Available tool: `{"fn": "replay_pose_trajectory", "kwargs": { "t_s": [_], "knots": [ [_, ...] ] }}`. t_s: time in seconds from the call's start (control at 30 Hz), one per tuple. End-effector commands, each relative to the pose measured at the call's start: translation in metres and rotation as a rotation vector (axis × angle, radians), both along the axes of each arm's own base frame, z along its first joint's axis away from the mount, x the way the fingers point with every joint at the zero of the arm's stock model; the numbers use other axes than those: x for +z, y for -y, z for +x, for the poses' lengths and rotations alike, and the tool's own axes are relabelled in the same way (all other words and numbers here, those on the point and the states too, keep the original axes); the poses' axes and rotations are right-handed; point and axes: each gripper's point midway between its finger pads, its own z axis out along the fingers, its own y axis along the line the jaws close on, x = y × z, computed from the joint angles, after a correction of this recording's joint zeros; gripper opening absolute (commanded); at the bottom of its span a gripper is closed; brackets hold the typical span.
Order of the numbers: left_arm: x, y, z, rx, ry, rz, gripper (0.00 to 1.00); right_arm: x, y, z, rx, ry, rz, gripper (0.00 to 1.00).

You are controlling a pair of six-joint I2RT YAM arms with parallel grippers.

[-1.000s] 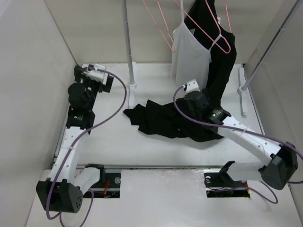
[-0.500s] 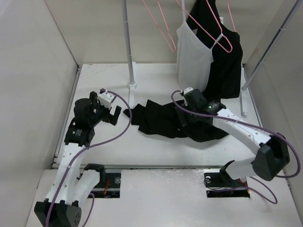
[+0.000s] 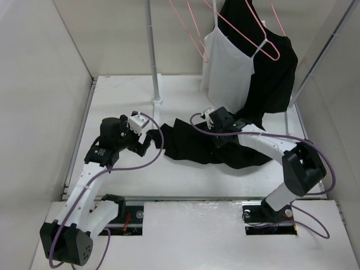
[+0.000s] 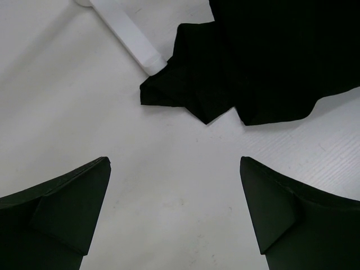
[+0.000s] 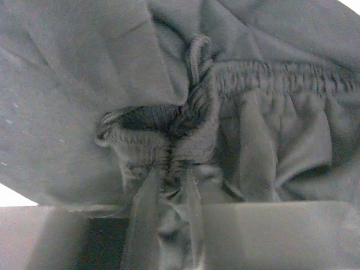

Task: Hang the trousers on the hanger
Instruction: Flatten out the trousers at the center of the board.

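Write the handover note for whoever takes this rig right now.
Left tool: open, empty, over the bare table by the left edge of the trousers.
Right tool: shut on the gathered elastic waistband.
The trousers lie in a crumpled heap on the table, not lifted.
The empty pink wire hanger hangs on the rack, left of the white camisole, untouched.
Done: waistband grip.
Left to do: lift the trousers and drape them over the hanger.
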Motion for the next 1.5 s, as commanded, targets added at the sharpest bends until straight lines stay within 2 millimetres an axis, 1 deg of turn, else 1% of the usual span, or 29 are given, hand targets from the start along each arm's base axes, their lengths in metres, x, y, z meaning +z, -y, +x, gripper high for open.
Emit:
{"fn": "replay_pose_trajectory", "kwargs": {
  "t_s": [0.0,0.1,0.2,0.3,0.33,0.43,0.47,0.5,0.53,0.57,0.6,0.7,0.77,0.83,0.87,0.9,0.93,0.97,1.0,1.03,1.1,1.13,1.17,1.23,1.27,1.33,1.37,1.4,1.47],
  "knots": [
    [0.001,0.013,0.0,-0.053,0.019,-0.015,1.0,0.007,-0.019,0.008,0.054,0.045,0.056,0.01],
    [-0.001,0.019,0.001,-0.073,0.027,-0.017,1.0,0.01,-0.025,0.003,0.047,0.049,0.069,0.0],
    [-0.005,0.022,0.001,-0.087,0.025,-0.009,1.0,0.046,-0.044,-0.001,0.068,0.081,0.182,0.0],
    [-0.005,0.02,0.002,-0.085,0.032,0.003,1.0,0.121,-0.081,-0.006,0.118,0.177,0.36,0.0],
    [-0.003,0.019,0.005,-0.064,0.038,-0.005,1.0,0.166,-0.109,-0.014,0.178,0.246,0.442,0.0],
    [0.012,0.012,0.014,0.023,0.089,-0.034,1.0,0.257,-0.157,-0.043,0.261,0.381,0.627,0.0],
    [0.022,0.013,0.015,0.034,0.112,-0.059,1.0,0.313,-0.166,-0.051,0.278,0.453,0.741,0.0],
    [0.027,0.01,0.014,0.059,0.115,-0.082,1.0,0.344,-0.174,-0.06,0.277,0.471,0.833,0.0],
    [0.041,0.002,0.016,0.087,0.156,-0.091,1.0,0.378,-0.175,-0.07,0.294,0.517,0.916,0.0],
    [0.047,0.006,0.014,0.074,0.17,-0.116,1.0,0.435,-0.177,-0.087,0.318,0.601,1.049,0.0],
    [0.056,0.006,0.014,0.072,0.195,-0.123,1.0,0.462,-0.174,-0.096,0.32,0.644,1.109,0.0],
    [0.073,0.005,0.01,0.07,0.247,-0.135,1.0,0.537,-0.151,-0.112,0.252,0.777,1.231,0.0],
    [0.076,0.004,0.008,0.066,0.262,-0.13,1.0,0.548,-0.134,-0.108,0.176,0.821,1.235,0.0],
    [0.079,0.005,0.007,0.051,0.267,-0.124,1.0,0.524,-0.104,-0.076,-0.078,0.862,1.139,0.0],
    [0.075,0.006,0.009,0.051,0.254,-0.121,1.0,0.521,-0.075,-0.075,-0.184,0.877,1.134,0.0],
    [0.069,0.007,0.009,0.039,0.222,-0.108,1.0,0.5,-0.043,-0.054,-0.349,0.902,1.057,0.0],
    [0.063,0.006,0.01,0.034,0.203,-0.092,1.0,0.455,-0.037,-0.042,-0.402,0.864,0.967,0.0],
    [0.062,0.008,0.011,0.02,0.19,-0.087,1.0,0.45,-0.007,-0.048,-0.49,0.836,1.034,0.0],
    [0.056,0.009,0.015,0.013,0.16,-0.067,1.0,0.432,0.007,-0.044,-0.542,0.812,1.017,0.0],
    [0.048,0.012,0.012,-0.028,0.129,-0.046,1.0,0.384,0.029,-0.03,-0.627,0.78,0.889,0.0],
    [0.038,0.015,0.012,-0.072,0.089,-0.016,1.0,0.354,0.059,-0.03,-0.717,0.733,0.873,0.0],
    [0.025,0.02,0.01,-0.122,0.02,-0.005,1.0,0.328,0.082,-0.023,-0.782,0.713,0.789,0.0],
    [0.013,0.021,0.008,-0.156,-0.015,0.017,1.0,0.293,0.09,-0.019,-0.81,0.672,0.714,0.0],
    [-0.007,0.022,0.01,-0.226,-0.064,0.093,1.0,0.256,0.106,-0.013,-0.885,0.609,0.657,0.0],
    [-0.016,0.014,0.013,-0.202,-0.078,0.154,1.0,0.227,0.121,-0.013,-0.934,0.549,0.617,0.0],
    [-0.033,0.003,0.016,-0.2,-0.078,0.287,1.0,0.196,0.14,-0.015,-1.035,0.48,0.632,0.0],
    [-0.041,-0.003,0.018,-0.192,-0.083,0.328,1.0,0.202,0.148,-0.016,-1.074,0.498,0.66,0.0],
    [-0.048,-0.007,0.018,-0.194,-0.076,0.365,1.0,0.185,0.156,-0.02,-1.115,0.484,0.648,0.0],
    [-0.071,-0.02,0.014,-0.206,-0.089,0.453,1.0,0.186,0.171,-0.03,-1.162,0.521,0.692,0.0]
  ]
}}
